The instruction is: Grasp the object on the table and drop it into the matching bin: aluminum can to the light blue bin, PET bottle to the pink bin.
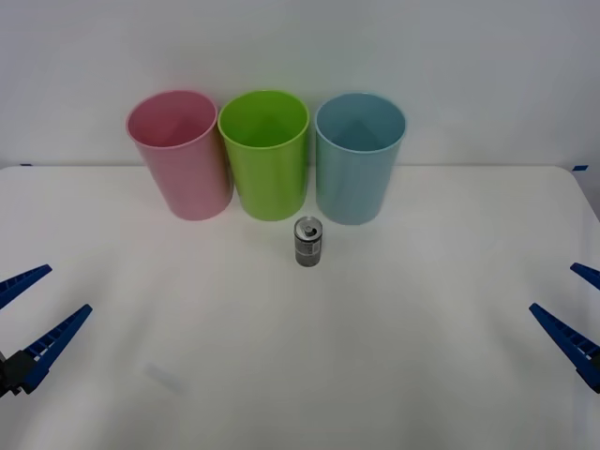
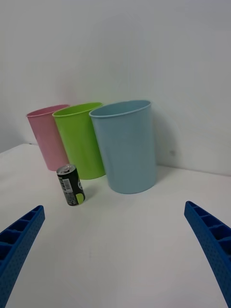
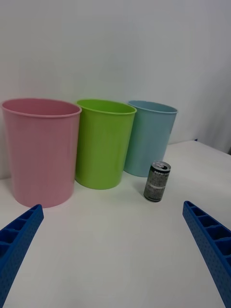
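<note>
A small silver-grey aluminum can (image 1: pixel 308 241) stands upright on the white table (image 1: pixel 422 309), just in front of the gap between the green and light blue bins. The right wrist view shows the can (image 2: pixel 71 185) with a dark label, and the left wrist view shows the can (image 3: pixel 157 181) too. The light blue bin (image 1: pixel 359 157) stands at the back right of the row, the pink bin (image 1: pixel 180 153) at the back left. My left gripper (image 1: pixel 30 312) hangs open at the left edge. At the right edge my right gripper (image 1: pixel 574 314) is open too. Both are far from the can.
A lime green bin (image 1: pixel 265 153) stands between the pink and light blue ones, the three nearly touching in a row along the table's far side. A plain white wall rises behind them. Bare tabletop stretches between the can and both grippers.
</note>
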